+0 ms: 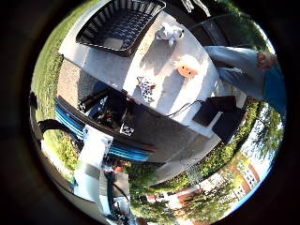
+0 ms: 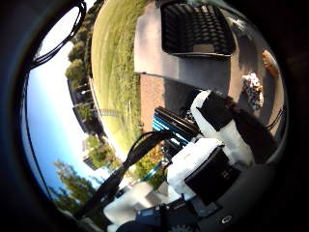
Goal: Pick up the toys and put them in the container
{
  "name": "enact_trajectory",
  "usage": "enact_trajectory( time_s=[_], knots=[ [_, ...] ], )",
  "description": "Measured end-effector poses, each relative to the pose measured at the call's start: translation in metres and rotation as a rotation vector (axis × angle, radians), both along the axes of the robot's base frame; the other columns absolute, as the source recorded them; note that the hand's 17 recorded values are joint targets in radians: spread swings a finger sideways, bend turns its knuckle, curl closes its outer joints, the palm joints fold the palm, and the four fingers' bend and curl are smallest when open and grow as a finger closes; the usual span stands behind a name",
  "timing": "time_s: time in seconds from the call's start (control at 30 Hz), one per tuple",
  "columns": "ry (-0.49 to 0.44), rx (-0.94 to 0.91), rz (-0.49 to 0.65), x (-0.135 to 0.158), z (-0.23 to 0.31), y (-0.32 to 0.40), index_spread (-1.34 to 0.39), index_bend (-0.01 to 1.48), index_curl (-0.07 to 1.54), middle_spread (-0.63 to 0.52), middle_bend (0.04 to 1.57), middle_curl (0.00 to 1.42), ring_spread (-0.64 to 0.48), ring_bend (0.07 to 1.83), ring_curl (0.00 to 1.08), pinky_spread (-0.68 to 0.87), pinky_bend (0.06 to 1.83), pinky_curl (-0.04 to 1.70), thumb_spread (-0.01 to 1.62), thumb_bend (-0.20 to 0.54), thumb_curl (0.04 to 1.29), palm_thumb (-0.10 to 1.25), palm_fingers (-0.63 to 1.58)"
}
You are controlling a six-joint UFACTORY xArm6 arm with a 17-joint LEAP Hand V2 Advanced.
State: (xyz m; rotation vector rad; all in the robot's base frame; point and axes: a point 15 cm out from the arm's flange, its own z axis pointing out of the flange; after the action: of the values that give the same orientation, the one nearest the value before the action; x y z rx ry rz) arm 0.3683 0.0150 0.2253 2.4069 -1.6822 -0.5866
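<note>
Hovering well above the table (image 1: pixel 161 82), the hand (image 2: pixel 217 140) holds nothing, fingers relaxed. Three toys lie apart below: spotted (image 1: pixel 146 87), orange (image 1: pixel 187 69), white (image 1: pixel 168 33), beside the black basket (image 1: pixel 117 26).

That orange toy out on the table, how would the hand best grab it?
Probably from straight above, with fingers closing around the middle of the orange toy. It looks rounded and squat and sits alone on the table, apart from the other toys, so its sides are free. Finer detail is too small to tell.

Grey table (image 1: pixel 164 89), lawn (image 2: pixel 113 72), trees (image 2: pixel 77 67)
</note>
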Motion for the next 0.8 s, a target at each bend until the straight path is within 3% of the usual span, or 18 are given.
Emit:
enact_trajectory(
  time_s=[0.23, 0.4, 0.53, 0.8],
  knots=[
    [-0.026, -0.014, -0.101, 0.103, -0.039, -0.04, -0.13, 0.15, 0.35, 0.1, 0.16, 0.3, 0.29, 0.22, 0.32, 0.42, 0.24, 0.29, 1.3, -0.034, 0.32, 0.66, 0.08],
    [-0.155, -0.048, -0.205, 0.171, -0.093, -0.104, -0.14, 0.15, 0.31, 0.09, 0.17, 0.31, 0.28, 0.25, 0.33, 0.42, 0.28, 0.3, 1.28, -0.033, 0.32, 0.59, 0.11],
    [-0.196, -0.119, -0.251, 0.183, -0.141, -0.167, -0.14, 0.15, 0.3, 0.07, 0.17, 0.31, 0.27, 0.28, 0.33, 0.43, 0.33, 0.31, 1.26, -0.034, 0.32, 0.54, 0.15],
    [-0.124, -0.227, -0.249, 0.172, -0.209, -0.214, -0.12, 0.16, 0.28, 0.09, 0.17, 0.31, 0.29, 0.3, 0.34, 0.44, 0.39, 0.32, 1.21, -0.035, 0.31, 0.43, 0.13]
  ],
)
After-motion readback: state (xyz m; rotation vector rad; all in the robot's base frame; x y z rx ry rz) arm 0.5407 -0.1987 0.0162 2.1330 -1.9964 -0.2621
